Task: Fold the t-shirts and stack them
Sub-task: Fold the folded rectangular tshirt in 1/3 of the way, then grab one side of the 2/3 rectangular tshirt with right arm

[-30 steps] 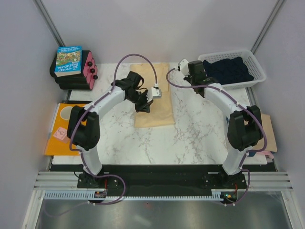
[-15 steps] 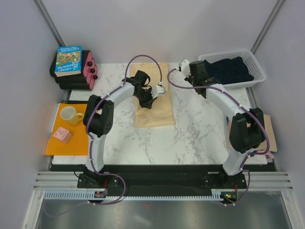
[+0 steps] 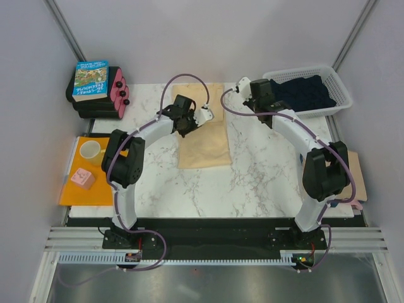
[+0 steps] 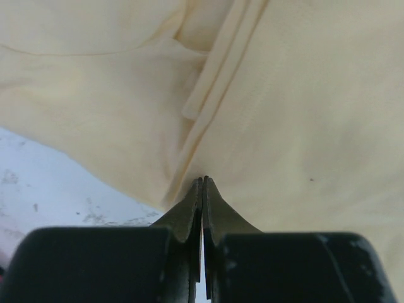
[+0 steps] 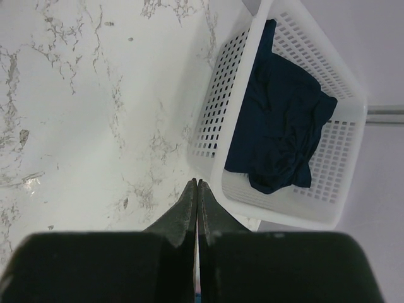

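Observation:
A pale yellow t-shirt (image 3: pixel 205 136) lies folded into a long rectangle on the marble table (image 3: pixel 265 177). My left gripper (image 3: pixel 184 127) is shut, its tips (image 4: pixel 202 180) resting on the cloth (image 4: pixel 303 107) beside a folded seam near the shirt's left edge; no cloth shows between the jaws. A dark navy t-shirt (image 3: pixel 303 93) (image 5: pixel 278 132) lies crumpled in the white basket (image 3: pixel 341 95) (image 5: pixel 230 120). My right gripper (image 3: pixel 264 113) (image 5: pixel 197 183) is shut and empty, above the table at the basket's near corner. A tan shirt (image 3: pixel 356 173) with a pink one (image 3: pixel 355 203) under it lies at the right edge.
An orange sheet (image 3: pixel 72 192) at the left carries a cream cup (image 3: pixel 90 150) and a pink block (image 3: pixel 83 178). A book (image 3: pixel 91 80) lies on a black case with pink ends (image 3: pixel 117 95) at the back left. Grey walls close in both sides.
My left gripper has moved back and to the left over the yellow shirt, and its elbow has swung in, uncovering the cup. The right arm has hardly moved.

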Motion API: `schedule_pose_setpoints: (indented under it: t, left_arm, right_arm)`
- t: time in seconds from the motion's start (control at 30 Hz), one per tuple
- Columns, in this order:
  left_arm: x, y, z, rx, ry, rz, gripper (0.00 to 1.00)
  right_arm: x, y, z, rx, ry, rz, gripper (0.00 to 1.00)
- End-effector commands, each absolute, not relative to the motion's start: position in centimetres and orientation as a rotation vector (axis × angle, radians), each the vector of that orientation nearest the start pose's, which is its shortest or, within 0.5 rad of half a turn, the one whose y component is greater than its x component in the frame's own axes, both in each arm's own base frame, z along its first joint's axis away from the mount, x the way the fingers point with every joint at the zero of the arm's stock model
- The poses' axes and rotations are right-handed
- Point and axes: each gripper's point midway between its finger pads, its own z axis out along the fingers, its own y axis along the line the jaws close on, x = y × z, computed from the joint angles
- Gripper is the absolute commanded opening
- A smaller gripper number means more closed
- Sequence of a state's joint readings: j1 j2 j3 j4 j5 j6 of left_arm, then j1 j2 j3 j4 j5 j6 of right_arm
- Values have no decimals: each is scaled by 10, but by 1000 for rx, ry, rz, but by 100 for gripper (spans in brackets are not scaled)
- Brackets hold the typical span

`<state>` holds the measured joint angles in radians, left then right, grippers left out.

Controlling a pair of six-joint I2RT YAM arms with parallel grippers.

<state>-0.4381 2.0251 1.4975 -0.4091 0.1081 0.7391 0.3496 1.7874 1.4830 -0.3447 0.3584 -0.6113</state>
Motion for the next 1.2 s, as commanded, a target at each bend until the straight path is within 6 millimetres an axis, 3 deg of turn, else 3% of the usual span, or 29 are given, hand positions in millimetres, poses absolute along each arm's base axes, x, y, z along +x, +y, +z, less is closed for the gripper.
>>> schedule_pose_setpoints:
  t: [0.0, 0.23, 0.37, 0.4, 0.47, 0.5, 0.53, 0.6, 0.67, 0.7, 0.73, 0.77, 0.83, 0.87, 0.97, 1.17]
  left_arm:
    - [485, -200, 96, 1265, 1966, 113, 2]
    - [506, -180, 85, 1193, 1988, 290, 2]
    - [521, -159, 113, 1040, 1958, 397, 2]
    - [524, -155, 121, 995, 1956, 400, 2]
    - [528, -135, 151, 907, 1935, 437, 2]
    - [529, -129, 162, 873, 1929, 442, 2]
    - [526, -114, 185, 822, 1912, 459, 2]
    - [521, -96, 202, 782, 1916, 487, 2]
    - [511, -70, 221, 736, 1931, 527, 28]
    - [506, -60, 226, 720, 1937, 543, 46]
    - [502, -43, 224, 695, 1959, 563, 75]
    - [494, -33, 231, 677, 1966, 576, 83]
    - [485, -12, 229, 640, 2001, 601, 99]
    - [480, -5, 227, 628, 2021, 604, 100]
    - [468, 10, 226, 567, 2051, 604, 99]
    - [449, 12, 226, 527, 2074, 580, 100]
  right_arm:
    - [498, 101, 199, -817, 2034, -498, 0]
    - [493, 106, 198, -865, 2022, -496, 0]
    - [482, 116, 197, -955, 2003, -459, 0]
    - [477, 121, 194, -1026, 1994, -439, 4]
    - [461, 135, 188, -1145, 1974, -405, 22]
    - [451, 140, 181, -1230, 1971, -388, 50]
    - [440, 150, 176, -1296, 1955, -328, 63]
    - [414, 169, 163, -1431, 1950, -239, 98]
    - [385, 197, 152, -1563, 1902, -89, 98]
    - [376, 205, 149, -1591, 1889, -48, 98]
    - [364, 213, 142, -1636, 1877, 9, 98]
    - [348, 232, 138, -1691, 1844, 81, 98]
    - [331, 249, 129, -1748, 1816, 172, 98]
    - [318, 266, 125, -1784, 1784, 225, 98]
    - [300, 292, 105, -1879, 1732, 228, 98]
    - [288, 322, 61, -2050, 1640, 136, 98]
